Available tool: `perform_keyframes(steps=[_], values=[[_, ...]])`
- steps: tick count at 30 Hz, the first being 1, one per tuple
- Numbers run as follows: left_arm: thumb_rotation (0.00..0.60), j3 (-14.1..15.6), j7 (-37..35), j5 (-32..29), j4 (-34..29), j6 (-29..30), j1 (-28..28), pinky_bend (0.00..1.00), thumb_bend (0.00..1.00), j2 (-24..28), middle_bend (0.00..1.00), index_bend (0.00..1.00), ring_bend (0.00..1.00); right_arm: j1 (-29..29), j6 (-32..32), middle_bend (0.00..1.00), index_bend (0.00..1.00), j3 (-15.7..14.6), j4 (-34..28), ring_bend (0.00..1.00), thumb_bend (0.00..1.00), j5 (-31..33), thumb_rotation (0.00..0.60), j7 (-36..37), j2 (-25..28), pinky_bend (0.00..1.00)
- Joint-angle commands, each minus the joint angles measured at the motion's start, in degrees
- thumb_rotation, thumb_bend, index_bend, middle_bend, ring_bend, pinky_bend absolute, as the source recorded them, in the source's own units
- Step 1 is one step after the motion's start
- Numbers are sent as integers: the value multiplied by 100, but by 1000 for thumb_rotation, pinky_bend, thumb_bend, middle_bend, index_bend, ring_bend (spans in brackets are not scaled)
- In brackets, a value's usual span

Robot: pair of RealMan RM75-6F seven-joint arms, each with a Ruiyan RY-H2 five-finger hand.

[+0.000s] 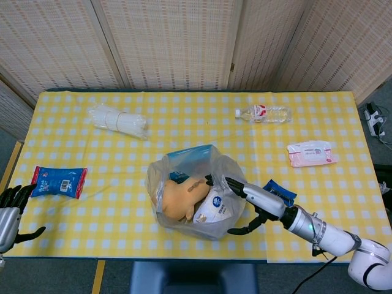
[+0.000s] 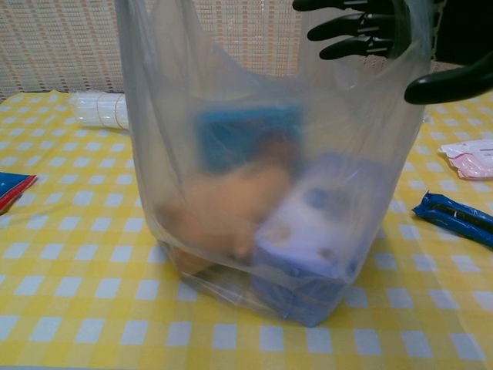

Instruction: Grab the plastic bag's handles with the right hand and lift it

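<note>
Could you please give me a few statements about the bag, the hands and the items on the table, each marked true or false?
1. The right hand reaches over the open top of the plastic bag. True.
2. The plastic bag hangs in the air, clear of the table. False: its bottom rests on the checked cloth.
3. The water bottle lies on its side beyond the bag. True.
4. The left hand holds the blue snack packet. False: it holds nothing, at the table's near left edge, apart from the packet.
5. The pink wipes pack is inside the bag. False: it lies on the table to the right.
</note>
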Motion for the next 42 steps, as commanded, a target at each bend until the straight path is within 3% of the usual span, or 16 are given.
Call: perform_keyframes(steps=[1, 15, 42], values=[[600, -2, 5, -4, -2, 17, 6, 0, 194, 1, 133, 43, 62, 80, -2, 0, 0, -60, 29, 37, 257, -53, 600, 28, -42, 0], [600, 16, -30, 48, -41, 123, 52, 0, 194, 33, 133, 43, 62, 171, -32, 0, 0, -118, -60, 63, 256, 64, 600, -877, -396, 0], [600, 92, -324, 247, -51, 319, 173, 0, 194, 170, 128, 43, 59, 681, -434, 1, 0, 173, 202, 92, 244, 655, 600, -1470, -1257, 0]])
